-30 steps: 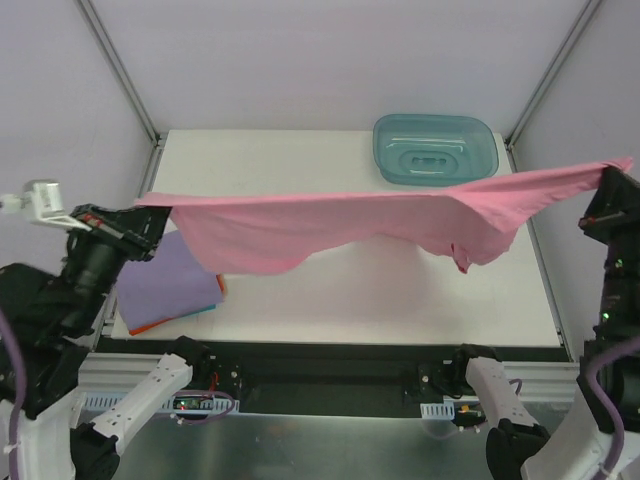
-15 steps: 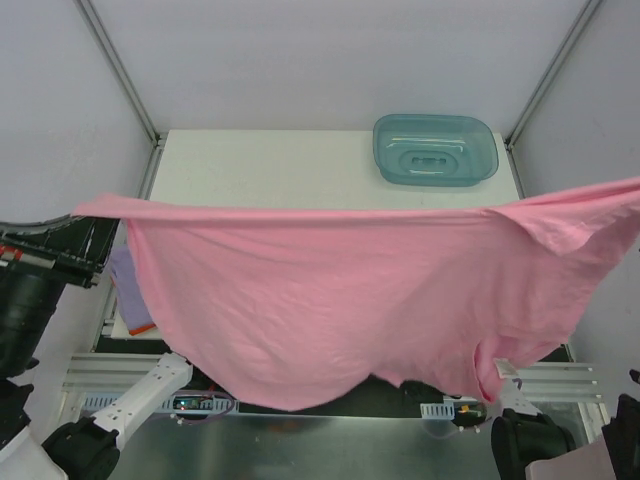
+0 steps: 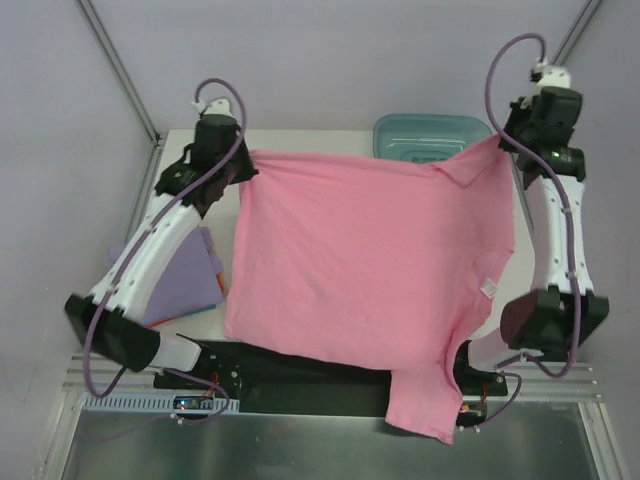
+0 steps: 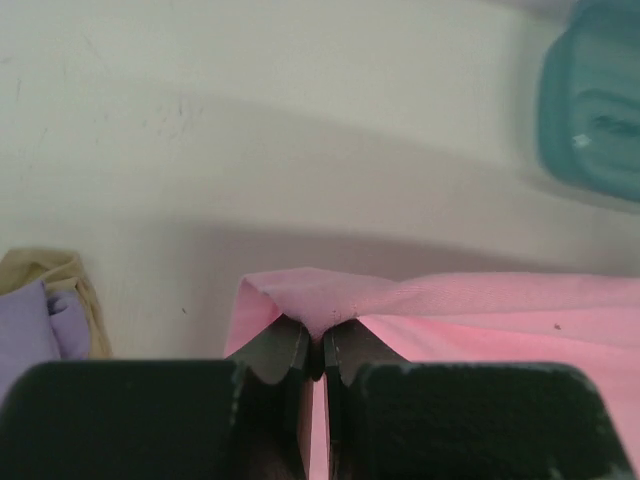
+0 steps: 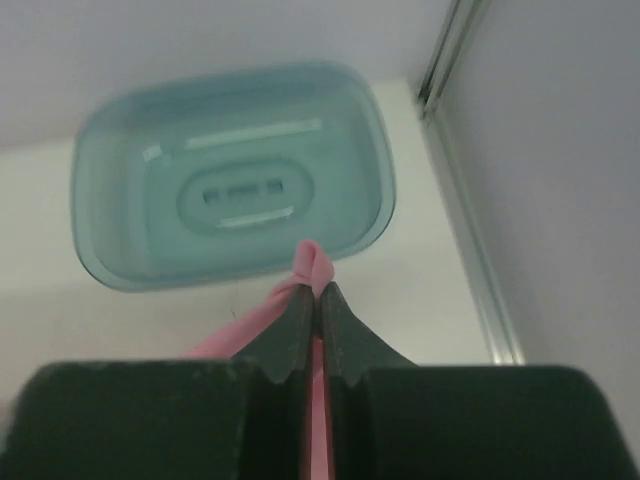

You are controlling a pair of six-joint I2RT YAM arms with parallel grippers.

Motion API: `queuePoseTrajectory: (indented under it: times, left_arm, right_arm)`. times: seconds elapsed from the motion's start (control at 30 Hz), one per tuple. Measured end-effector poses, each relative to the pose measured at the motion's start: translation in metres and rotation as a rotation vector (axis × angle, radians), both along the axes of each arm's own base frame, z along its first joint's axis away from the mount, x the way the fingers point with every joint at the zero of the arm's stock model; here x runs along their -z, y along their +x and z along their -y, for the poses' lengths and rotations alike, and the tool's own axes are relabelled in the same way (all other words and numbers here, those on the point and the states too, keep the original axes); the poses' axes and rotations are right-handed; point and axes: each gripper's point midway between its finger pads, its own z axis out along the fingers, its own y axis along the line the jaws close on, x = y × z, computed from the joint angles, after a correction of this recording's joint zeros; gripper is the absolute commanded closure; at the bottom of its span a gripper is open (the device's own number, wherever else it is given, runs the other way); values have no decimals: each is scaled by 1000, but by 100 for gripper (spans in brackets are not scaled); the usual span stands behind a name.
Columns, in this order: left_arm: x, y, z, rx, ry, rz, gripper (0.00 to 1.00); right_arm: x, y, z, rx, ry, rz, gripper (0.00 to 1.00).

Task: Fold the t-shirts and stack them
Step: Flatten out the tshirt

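The pink t-shirt point(image 3: 370, 270) is stretched out flat-ish across the middle of the overhead frame, held up by its two far corners and draping down toward the bottom, where one sleeve hangs past the near edge of the table point(image 3: 300, 150) at lower centre. The left gripper point(image 4: 312, 345) is clamped tight on the shirt's corner at upper left, and the wrist view shows a little pinch of pink fabric squeezed between the closed fingers. Same deal on the other side: the right gripper point(image 5: 313, 305) is shut on a twist of pink cloth at upper right, hanging right over the near rim of the teal tub point(image 5: 230, 180). The lavender t-shirt point(image 3: 180, 275) sits at the left of the frame, partly under the left arm, and it looks already folded into a tidy rectangle, with what seems like something orange and teal peeking out beneath it. So I'd say we're well past the first shirt: several look done, the pink one is just spread and not folded at all yet. Still left: lay it down, fold it, then stack it on the purple one.
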Motion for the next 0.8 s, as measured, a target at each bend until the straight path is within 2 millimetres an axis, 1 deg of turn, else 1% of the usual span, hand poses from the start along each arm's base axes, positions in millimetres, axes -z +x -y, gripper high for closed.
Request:
queuePoseTrajectory:
  times: [0.03, 0.07, 0.1, 0.13, 0.17, 0.2, 0.27, 0.3, 0.37, 0.43, 0.47, 0.63, 0.7, 0.8]
  left_arm:
    - [32, 16, 3, -5, 30, -72, 100]
    - [62, 31, 4, -5, 54, -140, 100]
    - [93, 45, 4, -8, 77, -210, 100]
    - [120, 57, 4, -10, 90, -265, 100]
    - [143, 65, 3, -12, 100, -314, 100]
    - [168, 75, 0, -17, 111, -370, 100]
    - [215, 93, -2, -13, 116, -464, 100]
    - [234, 99, -1, -5, 110, -503, 100]
    - [262, 107, 0, 4, 100, -558, 100]
    - [273, 112, 1, 9, 91, -577, 100]
    - [273, 113, 3, 14, 86, -577, 100]
    - [258, 127, 7, 19, 72, -521, 100]
    - [258, 125, 6, 17, 72, -519, 100]
    - [260, 116, 1, 11, 74, -534, 100]
  right_arm:
    - [39, 19, 0, -14, 14, -86, 99]
    - [76, 33, -1, -26, 28, -165, 99]
    - [104, 43, -2, -37, 42, -227, 99]
    - [136, 54, -3, -48, 57, -295, 99]
    - [157, 60, -4, -55, 67, -336, 99]
    - [183, 66, -5, -66, 82, -398, 99]
    - [213, 76, -7, -79, 101, -462, 99]
    - [225, 80, -8, -86, 109, -485, 99]
    - [239, 84, -10, -93, 119, -513, 99]
    - [244, 83, -11, -98, 125, -525, 99]
    - [244, 83, -12, -100, 127, -527, 99]
    - [245, 80, -13, -99, 136, -533, 99]
    - [248, 72, -14, -90, 146, -549, 99]
    - [248, 49, -16, -63, 170, -604, 99]
